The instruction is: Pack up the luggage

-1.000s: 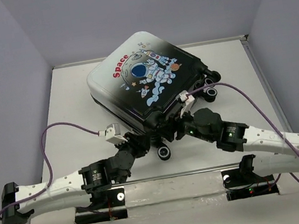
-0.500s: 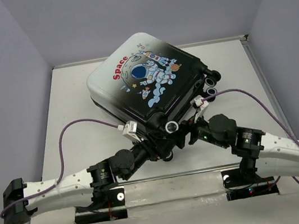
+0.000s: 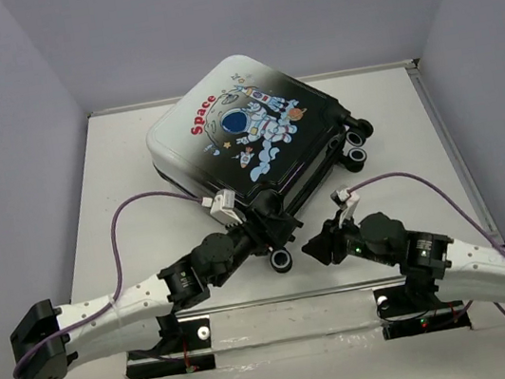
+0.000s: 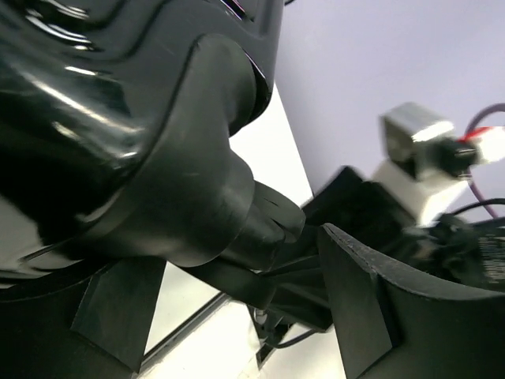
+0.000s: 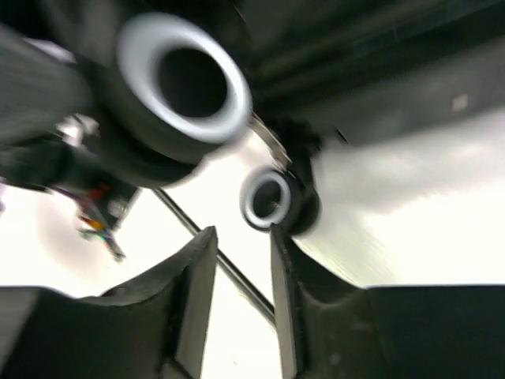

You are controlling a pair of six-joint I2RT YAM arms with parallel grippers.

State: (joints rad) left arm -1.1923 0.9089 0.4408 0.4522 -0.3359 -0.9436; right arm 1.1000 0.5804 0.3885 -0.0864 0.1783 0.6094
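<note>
The luggage [image 3: 244, 133] lies flat and closed at the middle back of the table, astronaut print facing up, black wheels toward me. My left gripper [image 3: 272, 220] is open at its near corner. In the left wrist view the glossy black shell [image 4: 95, 95] and a wheel housing [image 4: 189, 174] fill the space between the spread fingers [image 4: 363, 300]. My right gripper [image 3: 312, 249] sits just right of the near wheel [image 3: 281, 260], apart from the shell. Its fingers [image 5: 197, 292] stand a narrow gap apart with nothing between, and two wheels [image 5: 183, 79] [image 5: 267, 199] show ahead.
Two more wheels [image 3: 354, 146] stick out at the suitcase's right corner. A metal strip [image 3: 345, 285] runs along the table's near edge by the arm bases. Grey walls close in the left, back and right. Purple cables [image 3: 131, 209] loop over both arms.
The suitcase's near corner has stayed in place with its lower wheel near the table. The left gripper opened. The right arm drew back toward me and its jaws narrowed.
</note>
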